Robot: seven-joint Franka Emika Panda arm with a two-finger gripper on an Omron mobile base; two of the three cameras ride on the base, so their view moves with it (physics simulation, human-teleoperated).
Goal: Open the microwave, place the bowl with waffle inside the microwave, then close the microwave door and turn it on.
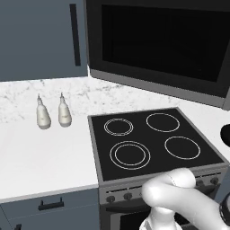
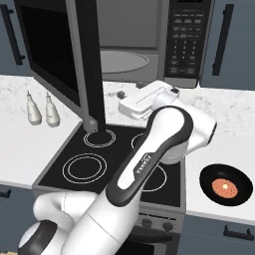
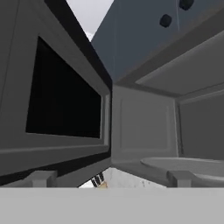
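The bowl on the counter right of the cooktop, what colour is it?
The bowl is black, with an orange-brown waffle inside; the right base view shows it best.

The left base view looks forward and down from behind the arm's left; the right base view from its right; both share the cooktop point(image 1: 152, 140) and open door point(image 2: 55, 55); the hand view peers close into the microwave point(image 3: 144, 131).
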